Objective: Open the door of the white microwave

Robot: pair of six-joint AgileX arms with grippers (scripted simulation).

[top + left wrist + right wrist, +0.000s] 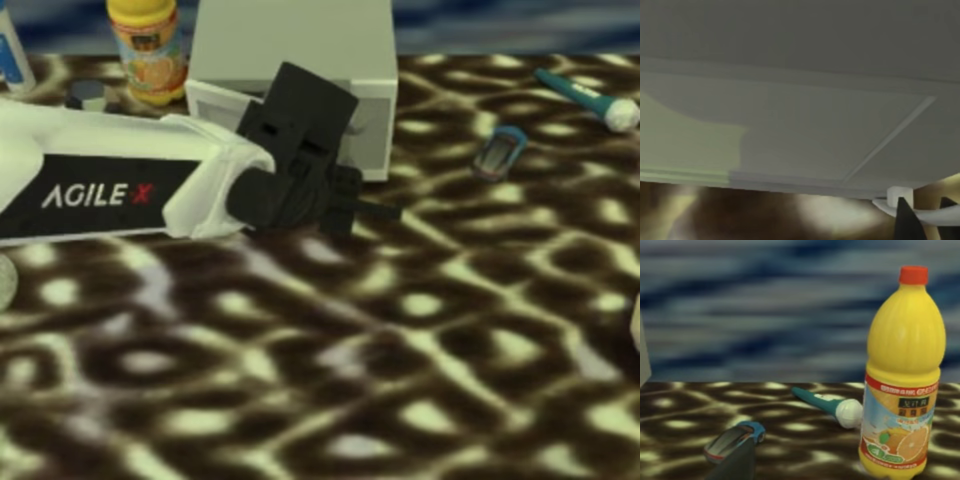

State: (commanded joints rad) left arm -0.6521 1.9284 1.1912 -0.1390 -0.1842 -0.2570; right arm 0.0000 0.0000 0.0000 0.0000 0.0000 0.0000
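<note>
Microwave door (215, 103) first — it sits at about eleven o'clock on the table in the top view, on the front of the white microwave (290, 45), and a slim off-white edge of it already angles out toward the left arm. That left arm is the one at work: the left gripper (350, 205) is pressed right up against the oven's front, roughly five o'clock from that door edge. Whether its fingers are parted or pinched — I cannot tell. From the left wrist, a dark fingertip (907, 222) shows just beside a pale bar, which looks like the handle (920, 212). The coming pull hinges on that: the door stands directly ahead of the left gripper, far nearer to it than to the right arm, parked off past three o'clock.
</note>
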